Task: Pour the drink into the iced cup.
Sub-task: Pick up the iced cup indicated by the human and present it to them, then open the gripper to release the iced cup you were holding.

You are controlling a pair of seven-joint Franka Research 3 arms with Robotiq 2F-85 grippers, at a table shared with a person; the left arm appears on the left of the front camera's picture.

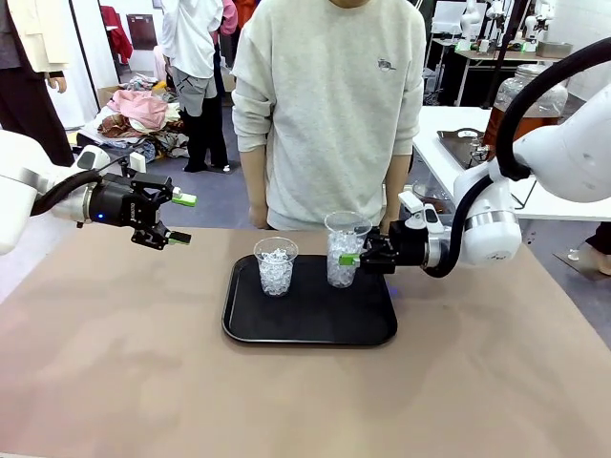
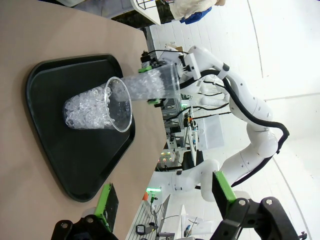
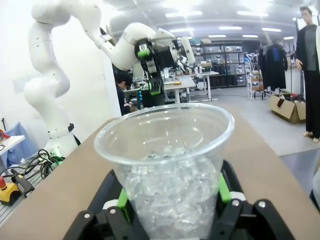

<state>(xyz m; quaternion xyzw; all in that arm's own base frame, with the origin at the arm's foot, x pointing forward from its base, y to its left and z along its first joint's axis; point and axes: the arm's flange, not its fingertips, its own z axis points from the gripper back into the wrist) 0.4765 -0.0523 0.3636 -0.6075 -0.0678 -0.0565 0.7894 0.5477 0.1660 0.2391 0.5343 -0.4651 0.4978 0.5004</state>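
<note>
A black tray (image 1: 305, 324) is set at the middle of the table (image 1: 115, 363), with 1 clear iced cup on it and another held above it. The right cup (image 1: 344, 234) is clasped around its middle by the right gripper (image 1: 351, 258), whose green pads are pressed to both sides. The left cup (image 1: 276, 267) is left free. The left gripper (image 1: 181, 218) is held wide above the table's left. An amber-filled jar (image 1: 495, 129) is seen far right.

A black tray (image 1: 307, 332) lies on the tan table (image 1: 115, 367).
</note>
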